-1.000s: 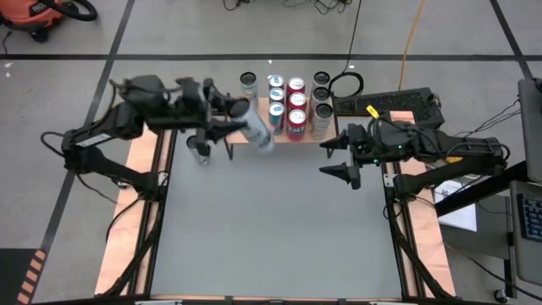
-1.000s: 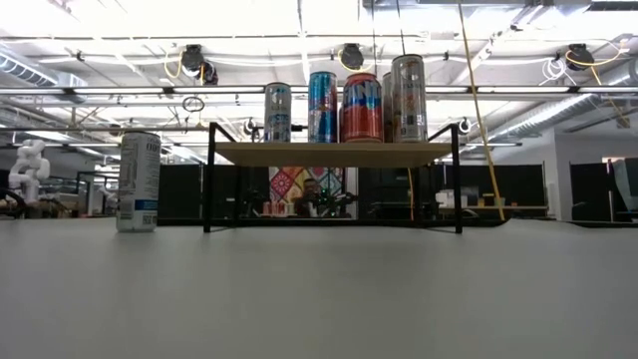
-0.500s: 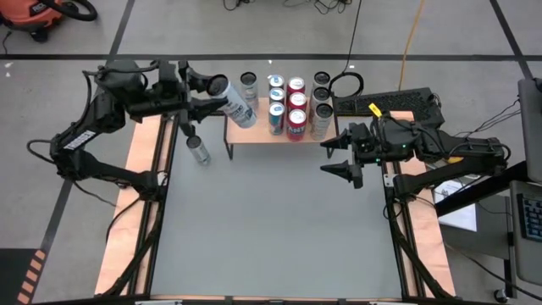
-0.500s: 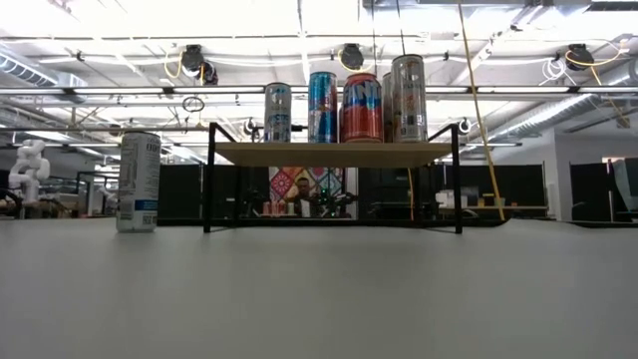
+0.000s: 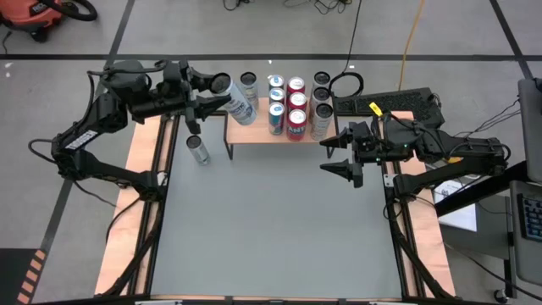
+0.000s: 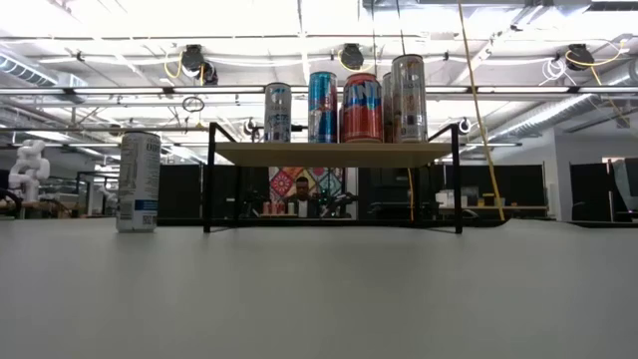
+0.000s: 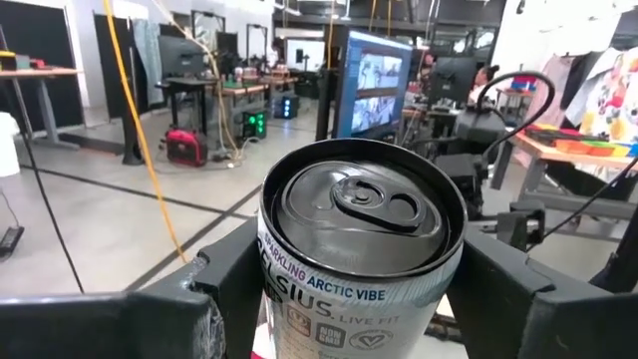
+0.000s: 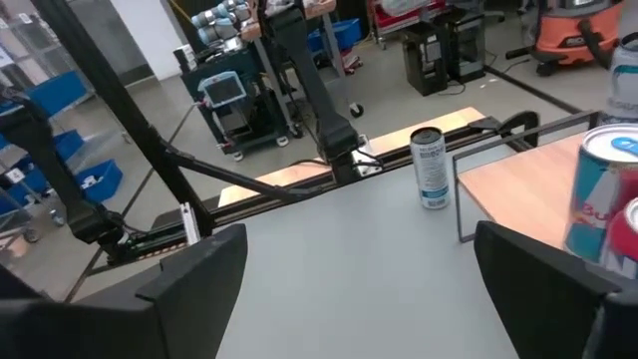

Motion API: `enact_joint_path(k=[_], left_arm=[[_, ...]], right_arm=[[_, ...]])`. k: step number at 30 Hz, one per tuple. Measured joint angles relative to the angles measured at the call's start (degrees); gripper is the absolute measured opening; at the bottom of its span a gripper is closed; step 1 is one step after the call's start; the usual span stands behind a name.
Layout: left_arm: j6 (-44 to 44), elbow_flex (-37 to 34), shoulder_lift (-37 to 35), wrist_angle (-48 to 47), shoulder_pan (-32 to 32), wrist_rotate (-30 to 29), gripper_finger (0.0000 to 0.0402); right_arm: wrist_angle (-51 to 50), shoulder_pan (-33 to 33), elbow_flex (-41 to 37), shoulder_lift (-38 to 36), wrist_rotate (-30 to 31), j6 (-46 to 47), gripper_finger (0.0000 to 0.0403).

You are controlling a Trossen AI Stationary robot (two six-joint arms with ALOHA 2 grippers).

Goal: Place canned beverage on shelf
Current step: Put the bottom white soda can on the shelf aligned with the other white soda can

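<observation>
Can (image 5: pixel 235 99) clamped between left fingers (image 7: pixel 234 289) — beside shelf (image 5: pixel 254 127).

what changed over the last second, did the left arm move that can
Yes. The left gripper, shut on the white can, carried it from in front of the shelf back toward the shelf's left end; the can is tilted above that corner. The right gripper, open, stayed beside the shelf's right side. The cans on the shelf and the lone can on the table did not move.
</observation>
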Motion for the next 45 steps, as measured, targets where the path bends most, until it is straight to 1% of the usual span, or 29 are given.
enact_joint_path(k=[3, 12, 17, 20, 23, 31, 34, 40, 43, 45], left_arm=[[0.3, 0.0, 0.2, 0.4, 0.0, 0.0, 0.0244], [4.6, -1.9, 0.3, -0.8, 0.5, 1.5, 0.0244], [5.3, -5.5, 0.3, -0.8, 3.9, 1.9, 0.0244], [6.0, -7.5, 0.3, -0.5, 6.8, 4.0, 0.0244], [6.8, -8.9, 0.3, -0.6, 9.8, 7.9, 0.0244], [13.7, -8.9, 0.2, -1.0, 17.2, 16.9, 0.0244], [15.7, -8.9, 0.4, -0.9, 21.4, 22.6, 0.0244], [17.0, -8.9, 4.5, -0.5, 26.4, 35.1, 0.0244], [16.7, -8.9, 6.9, 1.4, 27.1, 39.4, 0.0244], [17.0, -8.9, 8.2, 1.7, 27.1, 40.2, 0.0244]], right_arm=[[0.0, 0.0, 0.0, 0.0, 1.3, -0.2, 0.0354], [0.1, 0.0, 0.0, 0.0, 1.3, -1.0, 0.0354], [0.1, 0.0, 0.0, 0.0, 1.3, -0.6, 0.0354], [0.1, 0.0, 0.0, 0.0, 1.3, 0.1, 0.0354], [0.1, 0.0, 0.0, 0.0, 1.3, 0.9, 0.0354], [1.6, 0.0, 0.0, 0.0, 1.3, 4.7, 0.0354], [3.1, 0.0, 0.0, 0.0, 1.3, 6.3, 0.0354], [6.8, 0.0, 0.0, 0.3, 1.3, 10.3, 0.0354], [8.1, 0.0, 0.1, 0.4, 2.1, 11.7, 0.0354], [8.2, 0.0, 0.1, 0.5, 2.8, 12.0, 0.0354]])
